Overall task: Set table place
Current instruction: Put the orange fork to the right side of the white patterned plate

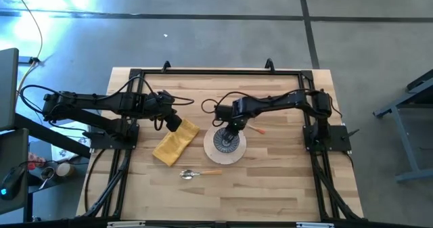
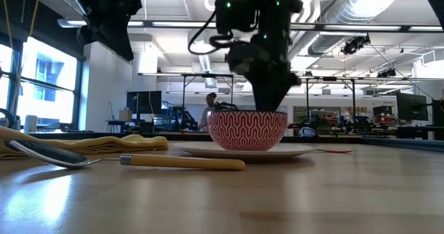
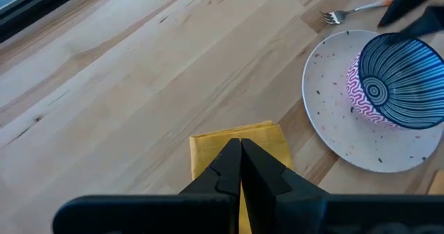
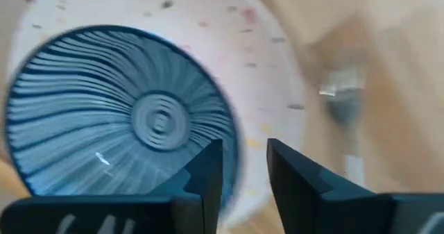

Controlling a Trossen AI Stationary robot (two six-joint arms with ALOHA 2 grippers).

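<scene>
A blue-lined bowl (image 2: pixel 248 130), red-patterned outside, stands on the cream plate (image 1: pixel 237 153) at mid-table. My right gripper (image 4: pixel 244 161) hangs just above the bowl's rim, fingers a little apart, one over the inside and one outside; I cannot tell whether they touch it. The folded mustard napkin (image 1: pixel 174 145) lies flat to the plate's left. My left gripper (image 3: pixel 241 157) is shut and empty above the napkin's far end. The yellow-handled spoon (image 1: pixel 196 174) lies near the front edge. The orange-handled fork (image 1: pixel 256 128) lies to the plate's far right.
The bare wooden table (image 1: pixel 277 187) has free room at the front right and along the far side. The black rail frame (image 1: pixel 216 72) runs around its edges. In the low view a person (image 2: pixel 210 102) shows far off in the room behind.
</scene>
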